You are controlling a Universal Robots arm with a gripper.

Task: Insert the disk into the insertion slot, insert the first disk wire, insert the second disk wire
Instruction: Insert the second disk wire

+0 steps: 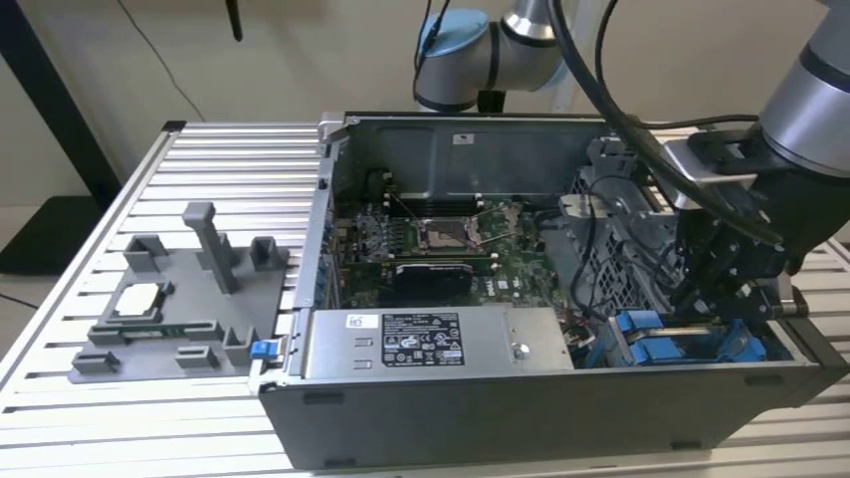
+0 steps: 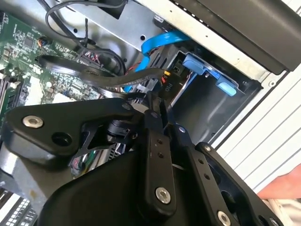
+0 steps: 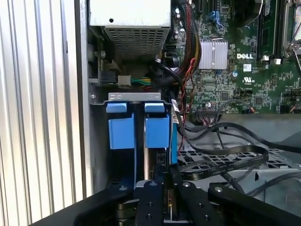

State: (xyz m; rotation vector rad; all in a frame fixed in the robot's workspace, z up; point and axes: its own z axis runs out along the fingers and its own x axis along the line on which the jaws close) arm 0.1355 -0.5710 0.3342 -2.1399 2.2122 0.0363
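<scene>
An open computer case (image 1: 558,418) sits on a slatted metal table (image 1: 199,169). The robot's gripper (image 1: 718,314) reaches into the drive bay corner beside the blue tabs (image 3: 141,129) of the insertion slot (image 3: 136,96). Its fingers (image 2: 157,136) sit narrowly together near a flat black cable (image 2: 108,77); whether they hold anything cannot be told.

A plain beige wall (image 1: 199,70) stands behind the scene. The counter (image 1: 213,159) is made of pale ribbed metal slats that catch soft, even light. At the exterior view's left, a dark post (image 1: 54,110) rises beside the counter, and below it a dark patch of floor (image 1: 40,234) shows. A thin cable (image 1: 157,60) hangs on the wall.
</scene>
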